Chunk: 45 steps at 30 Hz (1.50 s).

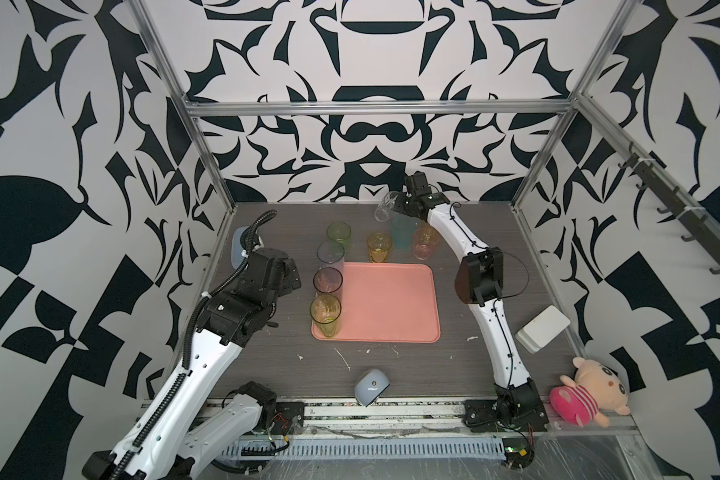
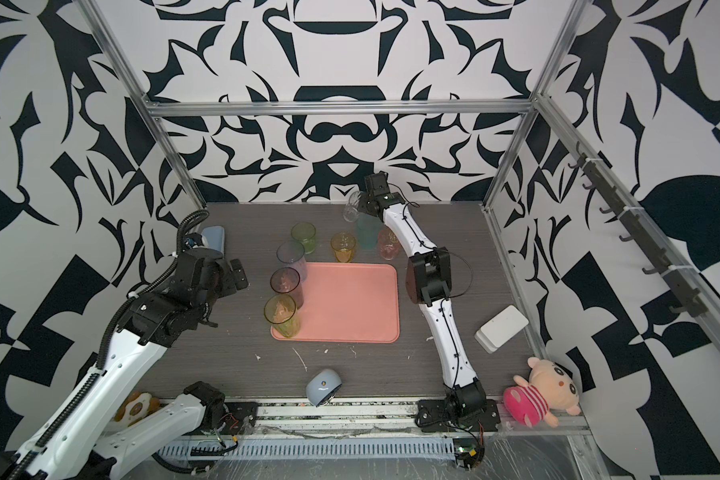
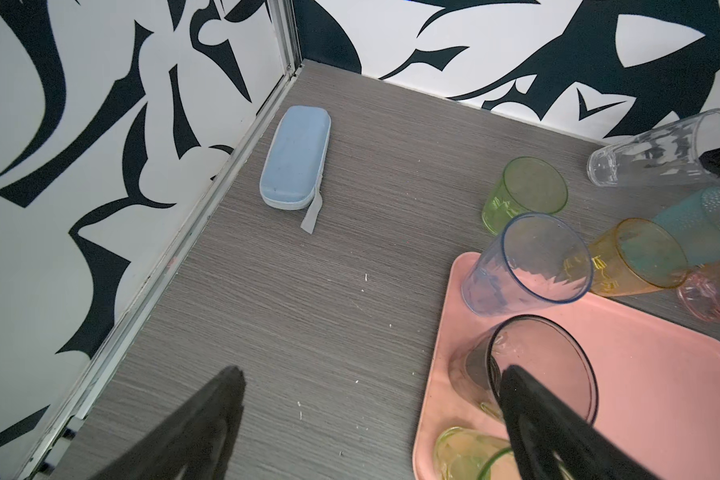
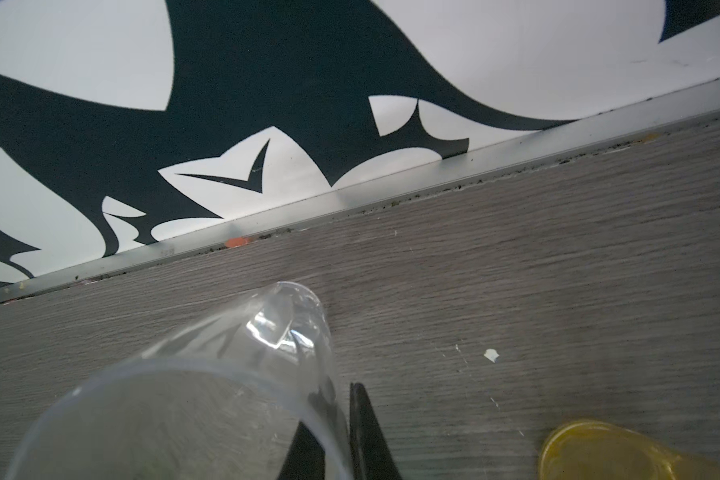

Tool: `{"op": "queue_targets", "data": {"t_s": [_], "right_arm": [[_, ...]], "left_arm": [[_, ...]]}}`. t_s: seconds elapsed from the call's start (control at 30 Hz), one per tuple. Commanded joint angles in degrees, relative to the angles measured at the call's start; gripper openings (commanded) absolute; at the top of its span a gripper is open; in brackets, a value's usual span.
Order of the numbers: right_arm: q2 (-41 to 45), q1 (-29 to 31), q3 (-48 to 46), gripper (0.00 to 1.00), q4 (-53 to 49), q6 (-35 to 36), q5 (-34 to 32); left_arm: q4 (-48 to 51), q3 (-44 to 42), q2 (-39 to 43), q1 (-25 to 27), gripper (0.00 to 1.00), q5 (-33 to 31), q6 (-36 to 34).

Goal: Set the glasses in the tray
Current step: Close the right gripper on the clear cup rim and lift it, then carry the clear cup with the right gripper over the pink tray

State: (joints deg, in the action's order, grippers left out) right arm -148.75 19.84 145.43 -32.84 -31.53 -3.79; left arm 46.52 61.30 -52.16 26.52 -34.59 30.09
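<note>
The clear glass (image 4: pixel 208 374) is tilted, clamped in the right tool (image 4: pixel 329 409); the left tool (image 3: pixel 373 370) has its jaws apart.

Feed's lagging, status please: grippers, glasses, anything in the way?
Left gripper open near tray. Right gripper shut on clear glass, tilted. Teal glass, amber glass stand between it and tray.

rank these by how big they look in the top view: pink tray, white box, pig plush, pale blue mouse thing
1. salmon-pink tray, clearly largest
2. pig plush toy
3. white box; the plush lies nearer the camera, so this order is unsure
4. pale-blue mouse-like object, smallest
</note>
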Motion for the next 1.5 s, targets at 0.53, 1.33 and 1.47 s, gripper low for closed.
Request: {"op": "queue_targets", "data": {"t_s": [0.53, 1.33, 1.47], "right_arm": [[8.67, -0.15, -1.66, 0.0, 2.04, 1.66, 1.64], [24.3, 2.0, 0.71, 0.0, -17.06, 4.98, 6.0], [28.54, 3.83, -0.33, 0.0, -21.7, 5.78, 4.68]], "left_arm": [[1.99, -0.54, 0.82, -0.23, 1.0, 1.15, 1.99], [2.2, -0.98, 4.07, -0.16, 1.0, 2.36, 2.52], [2.34, -1.16, 4.73, -0.21, 0.99, 2.62, 2.51]]}}
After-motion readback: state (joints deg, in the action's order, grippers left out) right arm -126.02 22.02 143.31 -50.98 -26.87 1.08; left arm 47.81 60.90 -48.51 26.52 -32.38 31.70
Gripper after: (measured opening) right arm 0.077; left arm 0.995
